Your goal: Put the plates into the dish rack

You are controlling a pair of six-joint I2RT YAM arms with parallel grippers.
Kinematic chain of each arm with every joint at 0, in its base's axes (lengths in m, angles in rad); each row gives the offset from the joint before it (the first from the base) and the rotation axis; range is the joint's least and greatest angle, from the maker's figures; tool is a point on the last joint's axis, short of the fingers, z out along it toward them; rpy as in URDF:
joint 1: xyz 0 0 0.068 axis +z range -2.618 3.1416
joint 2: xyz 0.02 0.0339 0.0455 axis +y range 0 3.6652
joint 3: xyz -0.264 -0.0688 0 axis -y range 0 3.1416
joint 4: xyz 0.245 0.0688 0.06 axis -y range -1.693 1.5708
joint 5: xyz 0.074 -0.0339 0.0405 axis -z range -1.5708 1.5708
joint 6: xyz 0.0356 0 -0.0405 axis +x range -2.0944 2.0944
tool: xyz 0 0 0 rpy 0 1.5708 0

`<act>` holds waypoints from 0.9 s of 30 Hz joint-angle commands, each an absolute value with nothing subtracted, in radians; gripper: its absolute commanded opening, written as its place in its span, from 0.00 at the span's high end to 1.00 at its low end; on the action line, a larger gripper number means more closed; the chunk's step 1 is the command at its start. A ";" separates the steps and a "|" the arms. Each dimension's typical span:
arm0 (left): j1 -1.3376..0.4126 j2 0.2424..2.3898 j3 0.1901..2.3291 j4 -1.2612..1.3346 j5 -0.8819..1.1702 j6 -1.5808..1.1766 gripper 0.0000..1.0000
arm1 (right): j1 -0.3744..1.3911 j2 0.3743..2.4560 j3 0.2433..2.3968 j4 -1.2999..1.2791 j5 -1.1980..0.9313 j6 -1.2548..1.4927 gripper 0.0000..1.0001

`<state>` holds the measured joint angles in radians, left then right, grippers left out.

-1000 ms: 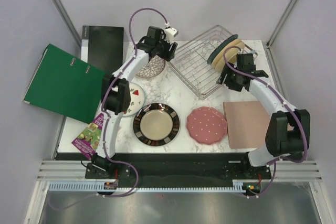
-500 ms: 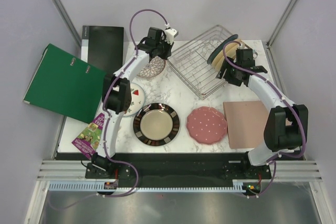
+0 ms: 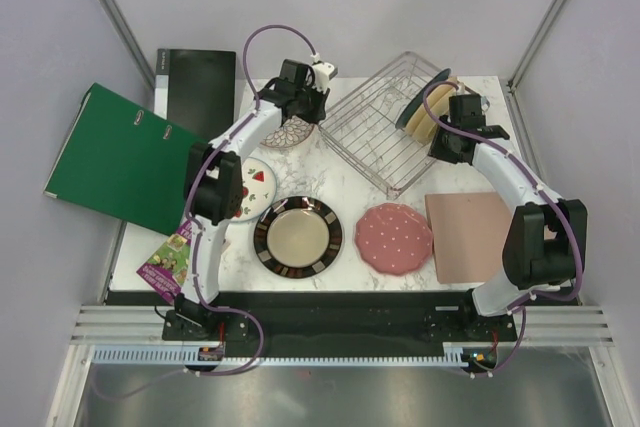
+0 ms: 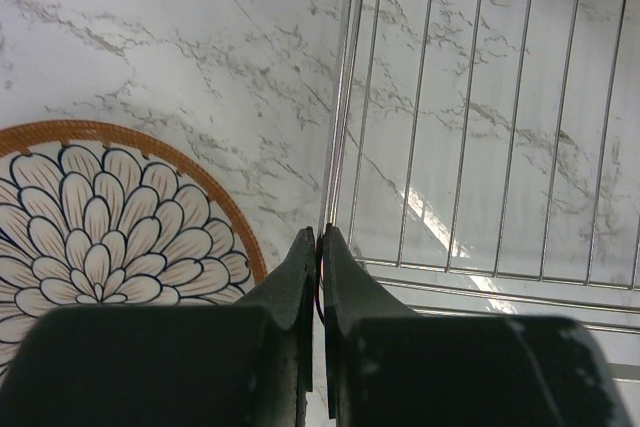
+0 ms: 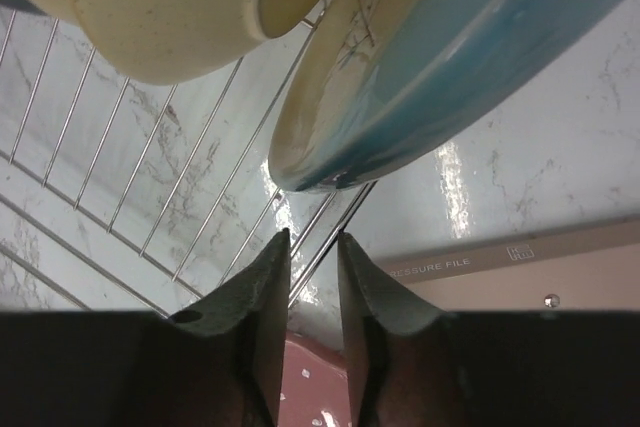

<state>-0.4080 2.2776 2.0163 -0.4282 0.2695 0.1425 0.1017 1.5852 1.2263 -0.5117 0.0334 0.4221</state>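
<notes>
Pinching a rim wire at the left corner of the dish rack (image 3: 380, 137), the left gripper (image 4: 320, 237) has its fingers pressed almost together, only the thin wire between them. The brown petal-lattice plate (image 4: 100, 217) lies flat on the marble table (image 3: 345, 182) just left of those fingers, a strip of bare marble separating it from the rack. The right gripper (image 5: 313, 242) sits at the rack's right side, its fingers a narrow gap apart with rim wires running into that gap; whether they press on the wires cannot be told.

All four patterned plates lie flat outside the rack. The white fruit-motif plate (image 3: 260, 187) is partly under the left arm. The dark-rimmed plate with cream centre (image 3: 298, 237) is nearer the bases, and the pink dotted plate (image 3: 393, 238) lies just beside the pinkish-tan board (image 3: 470, 237). The rack stands askew on the table. At its right end a cream plate (image 5: 170, 7) and a teal plate (image 5: 480, 57) lean on edge, directly above the right fingers.

Along the table's left edge are a green binder (image 3: 120, 157), a black folder (image 3: 195, 87) and a printed leaflet (image 3: 170, 257).
</notes>
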 commanded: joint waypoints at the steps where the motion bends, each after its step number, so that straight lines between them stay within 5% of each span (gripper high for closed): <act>1: -0.439 2.162 1.974 -0.465 0.318 0.052 0.98 | 0.101 1.577 1.252 -0.529 0.095 0.413 0.72; 12: -0.456 2.106 1.947 -0.466 0.276 0.009 0.98 | 0.100 1.577 1.207 -0.563 0.164 0.451 0.70; 15: -0.459 2.099 1.937 -0.468 0.276 0.009 0.98 | 0.097 1.597 1.198 -0.563 0.170 0.469 0.73; 20: -0.460 2.077 1.910 -0.469 0.284 -0.023 0.98 | 0.095 1.635 1.229 -0.557 0.163 0.462 1.00; 27: -0.460 1.999 1.826 -0.474 0.299 -0.035 0.98 | 0.113 1.683 1.367 -0.505 0.109 0.364 1.00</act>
